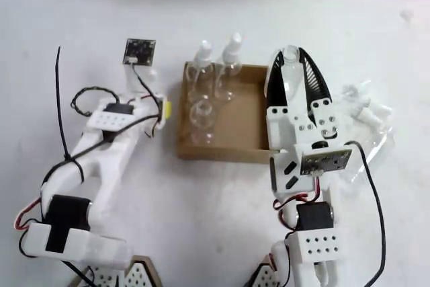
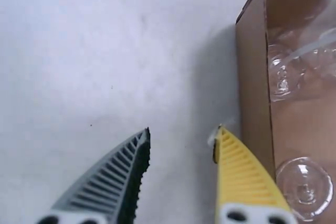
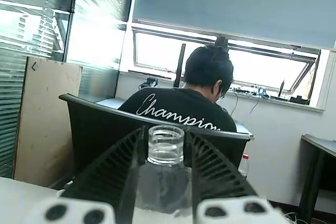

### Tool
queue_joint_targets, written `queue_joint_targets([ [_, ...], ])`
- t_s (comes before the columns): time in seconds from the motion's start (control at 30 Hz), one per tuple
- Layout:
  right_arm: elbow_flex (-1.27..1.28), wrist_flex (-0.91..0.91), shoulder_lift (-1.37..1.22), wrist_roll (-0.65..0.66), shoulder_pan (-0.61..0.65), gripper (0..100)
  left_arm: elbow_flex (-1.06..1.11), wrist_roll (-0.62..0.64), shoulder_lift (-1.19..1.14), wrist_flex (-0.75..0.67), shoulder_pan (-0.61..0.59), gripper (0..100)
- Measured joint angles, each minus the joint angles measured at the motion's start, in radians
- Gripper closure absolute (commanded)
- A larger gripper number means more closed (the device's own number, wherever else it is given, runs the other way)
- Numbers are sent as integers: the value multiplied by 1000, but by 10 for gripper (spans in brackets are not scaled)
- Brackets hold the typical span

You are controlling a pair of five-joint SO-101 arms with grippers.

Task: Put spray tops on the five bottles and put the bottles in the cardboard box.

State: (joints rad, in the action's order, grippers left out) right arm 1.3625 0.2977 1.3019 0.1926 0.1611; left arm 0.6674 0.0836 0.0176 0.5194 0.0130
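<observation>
Fingers [image 3: 115, 166] of the right gripper [image 3: 165, 131] are clamped on a clear bottle [image 3: 166, 148]. One black ribbed finger sits on each side of its body, and its neck stands open with no spray top on it. In the high view the right gripper [image 1: 290, 58] holds the clear bottle [image 1: 287, 75] over the 3 o'clock wall of the cardboard box [image 1: 232, 152], near the box's 2 o'clock corner. The fingers point toward the table's 12 o'clock edge.

The left gripper [image 2: 183, 128] has its fingers spread with nothing between them. A grey finger [image 2: 118, 182] and a yellow finger [image 2: 241, 177] frame a strip of bare white table [image 2: 79, 51]. The yellow finger lies just beside the outside of the box wall [image 2: 252, 87]. In the high view the left gripper [image 1: 161, 109] sits at the box's 9 o'clock side, close against that wall.

Inside the box, a first topped bottle [image 1: 200, 72] and a second topped bottle [image 1: 230, 65] stand side by side against the 12 o'clock wall, each with a white spray top. An open bottle [image 1: 201, 115] with no top stands just at 6 o'clock of the first one, in the 9 o'clock half of the box. Loose spray tops [image 1: 359, 97] lie on the table at 3 o'clock from the box, beyond the right gripper and apart from the box.
</observation>
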Motion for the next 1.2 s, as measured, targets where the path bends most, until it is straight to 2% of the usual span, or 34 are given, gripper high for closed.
queue_joint_targets([
  [0.27,8,5,-17,0,0,982,0,0,0,0,0,812],
  [0.43,6,64,-181,0,9,982,0,0,0,0,0,812],
  [0.7,-2,388,-528,0,14,982,0,0,0,0,0,812],
  [0.9,-69,698,-859,0,14,983,0,0,0,0,0,812],
  [1.03,-92,893,-1068,-66,14,983,0,0,0,0,0,812],
  [1.2,-152,987,-1247,-95,12,983,0,0,0,0,0,812],
])
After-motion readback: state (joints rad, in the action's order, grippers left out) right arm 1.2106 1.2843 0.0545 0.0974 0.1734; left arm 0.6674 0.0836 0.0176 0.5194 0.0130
